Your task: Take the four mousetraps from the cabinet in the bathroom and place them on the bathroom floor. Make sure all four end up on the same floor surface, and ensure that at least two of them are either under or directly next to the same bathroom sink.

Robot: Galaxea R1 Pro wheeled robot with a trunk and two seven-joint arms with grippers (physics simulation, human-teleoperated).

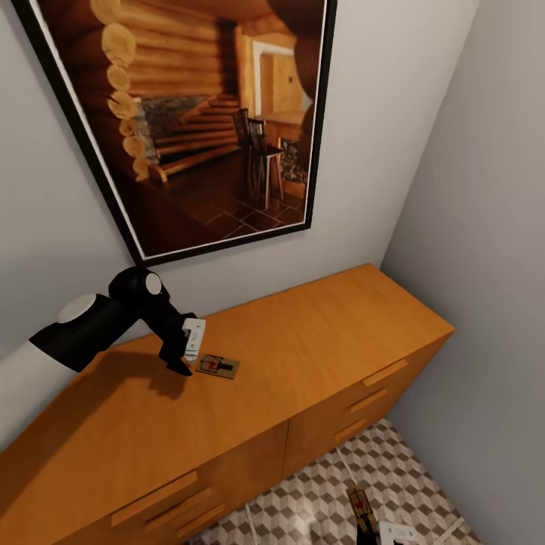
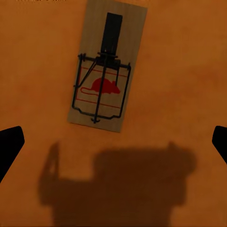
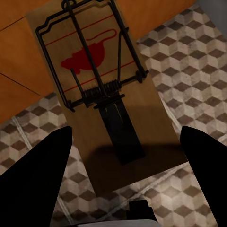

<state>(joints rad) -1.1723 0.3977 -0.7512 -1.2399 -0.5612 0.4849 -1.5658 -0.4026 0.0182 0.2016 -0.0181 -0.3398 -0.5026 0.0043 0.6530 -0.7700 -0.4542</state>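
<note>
Mousetrap (image 2: 106,66) flat on orange cabinet top (image 2: 184,61), hand shadow (image 2: 118,184) near it

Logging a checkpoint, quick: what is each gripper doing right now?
Left gripper: open, empty, above the mousetrap on the cabinet.
Right gripper: holding a second mousetrap over the bathroom floor.

bare cabinet top (image 1: 318,341) around one mousetrap (image 1: 218,366), side wall (image 1: 484,227) close right

cabinet (image 1: 303,356) orange-brown wood. mousetrap (image 1: 218,366) pale tan board, red mouse print and red lines, dark wire. bathroom floor (image 1: 318,492) brown-beige-white cube pattern, pale grout. left arm (image 1: 113,314) black and white. walls (image 1: 469,189) grey. picture frame (image 1: 318,113) black.
</note>
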